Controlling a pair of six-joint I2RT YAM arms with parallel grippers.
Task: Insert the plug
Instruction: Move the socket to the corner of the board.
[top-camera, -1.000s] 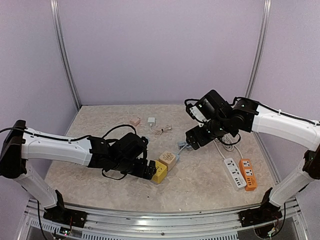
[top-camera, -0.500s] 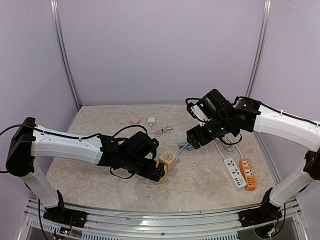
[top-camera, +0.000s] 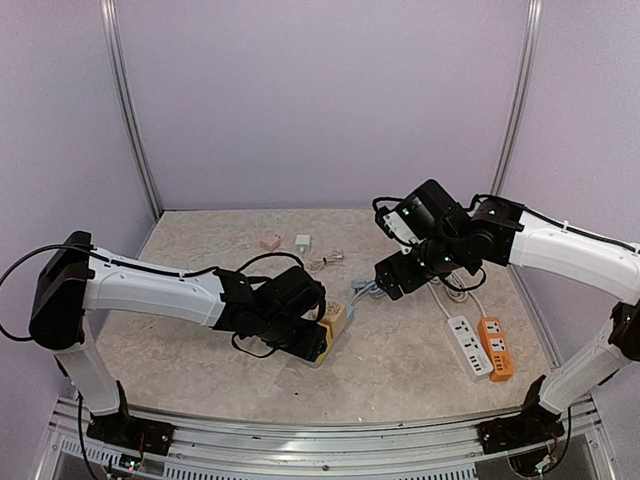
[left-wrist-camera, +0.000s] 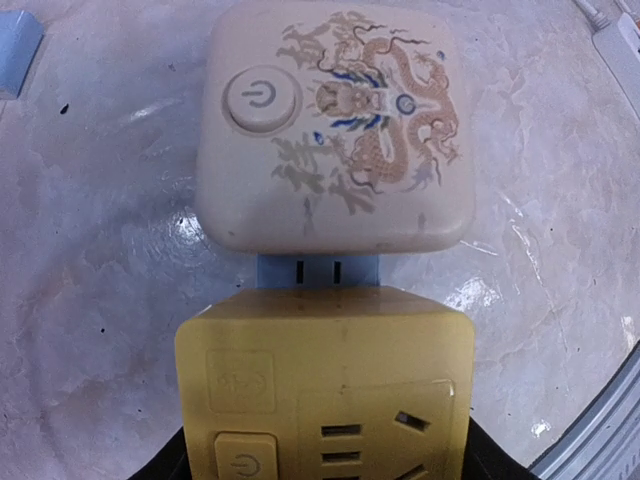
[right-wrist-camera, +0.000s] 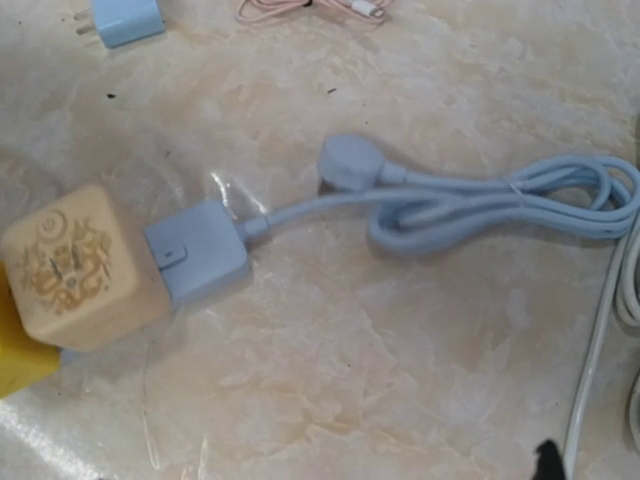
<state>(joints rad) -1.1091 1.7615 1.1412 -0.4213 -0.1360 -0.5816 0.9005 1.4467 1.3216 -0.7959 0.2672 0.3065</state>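
the left gripper (top-camera: 314, 343) is clamped on the sides of a yellow socket cube (left-wrist-camera: 325, 390) sitting on a blue power strip. just ahead sits a cream dragon-printed cube (left-wrist-camera: 335, 130), with the strip showing in the gap between them. the strip's cable (right-wrist-camera: 480, 200) end sticks out from under the cream cube. the right gripper (top-camera: 388, 280) hovers nearby, jaws apart, holding nothing.

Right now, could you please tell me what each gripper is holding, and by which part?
The left gripper grips the yellow socket cube by its two opposite sides, at the near end. The right gripper is open, holding nothing.
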